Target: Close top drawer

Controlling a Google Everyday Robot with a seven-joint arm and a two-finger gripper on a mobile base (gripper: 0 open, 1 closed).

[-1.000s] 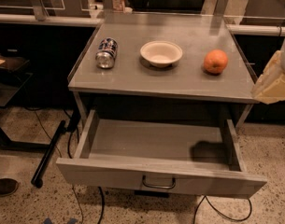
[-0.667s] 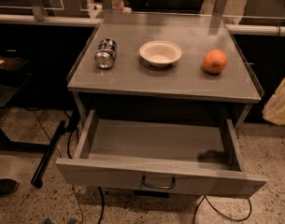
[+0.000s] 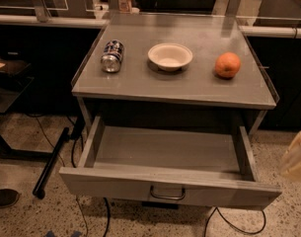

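The drawer (image 3: 115, 182) is pulled far out of the grey cabinet and is empty inside. Its flat grey front faces me and carries a small metal loop handle (image 3: 167, 194) at the centre. My gripper (image 3: 295, 156) shows only as a pale yellowish blurred shape at the right edge of the camera view. It is beside the drawer's right front corner and apart from it. No lower drawers can be seen under the open one.
On the cabinet top (image 3: 189, 85) a can (image 3: 112, 56) lies on its side at the left, with a white bowl (image 3: 170, 57) in the middle and an orange (image 3: 227, 65) at the right. A black bar (image 3: 51, 164) and cables lie on the floor at the left.
The gripper has moved down and to the right, from level with the cabinet top to beside the drawer, and is mostly out of frame. The drawer has not moved.
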